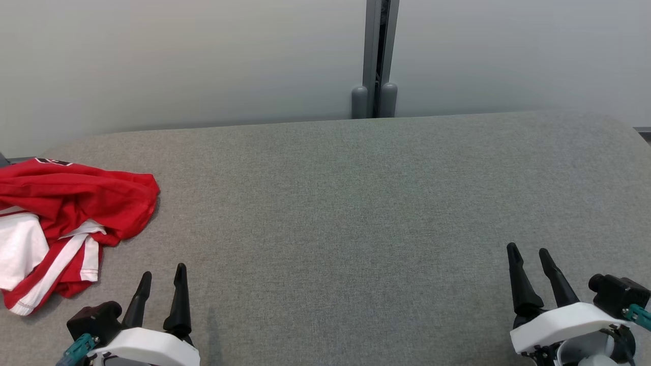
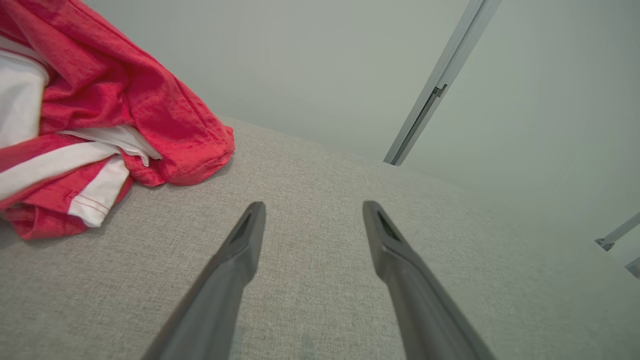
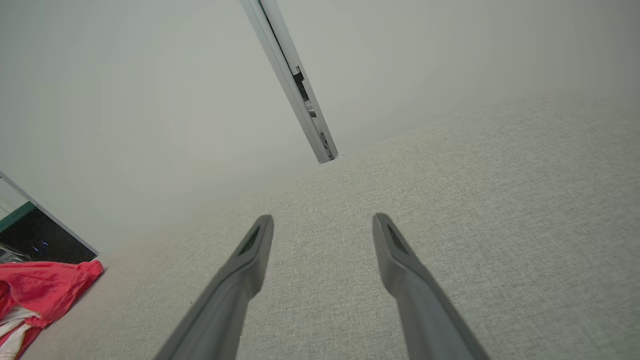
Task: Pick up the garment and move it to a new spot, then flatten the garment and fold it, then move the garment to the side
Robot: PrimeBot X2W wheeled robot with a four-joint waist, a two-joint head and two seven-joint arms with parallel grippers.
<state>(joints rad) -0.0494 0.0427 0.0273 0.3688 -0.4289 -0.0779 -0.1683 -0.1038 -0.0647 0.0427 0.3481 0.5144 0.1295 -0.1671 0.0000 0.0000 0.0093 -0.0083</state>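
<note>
The left gripper (image 1: 164, 270) is seen at the lower left of the head view, its white body cut off by the bottom edge. Its two dark fingers are held well apart, and nothing is held between them. At the lower right, the right gripper (image 1: 527, 248) is likewise cut off below, its jaws spread wide and empty. Both are poised well above the grey fabric-covered table (image 1: 356, 203); the fingertips do not touch the cloth surface.

Just beyond and to the left of the left gripper, the garment (image 1: 76, 203) is found at the table's left end. It is a red shirt with white panels and white stripes, left crumpled in a heap. Its left part is cut off by the frame edge, so its full outline cannot be made out. A small dark label (image 1: 53, 161) is glimpsed at its far edge, too small to be read. The garment is kept well apart from the right gripper.

Behind the table's far edge, a pale wall (image 1: 203, 61) is seen, divided by a grey upright post (image 1: 376, 51) with two rounded caps (image 1: 359, 101) at its foot.
</note>
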